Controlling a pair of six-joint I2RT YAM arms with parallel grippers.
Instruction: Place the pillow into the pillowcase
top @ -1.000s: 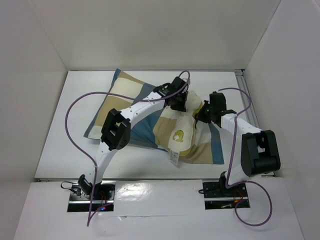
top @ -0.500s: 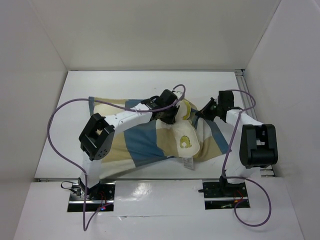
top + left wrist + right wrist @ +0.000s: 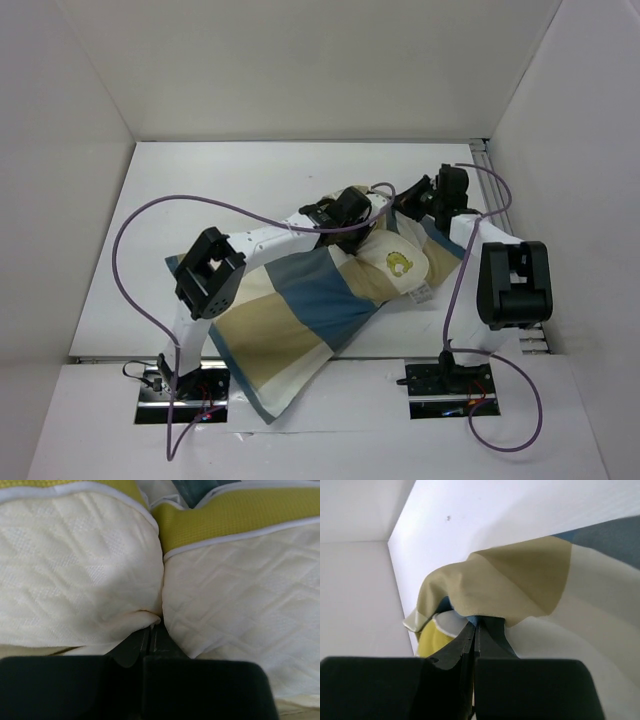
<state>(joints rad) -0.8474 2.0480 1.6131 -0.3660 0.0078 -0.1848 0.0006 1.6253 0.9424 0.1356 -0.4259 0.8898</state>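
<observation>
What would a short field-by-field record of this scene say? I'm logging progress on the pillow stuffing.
pillow: folded, with much of its white quilted surface and yellow-green sides exposed
pillowcase: spread diagonally, near corner reaching over the table edge
left gripper: shut, pinching quilted pillow fabric
right gripper: shut, pinching a tan fold of the pillowcase
task state: pillow not fully inside
</observation>
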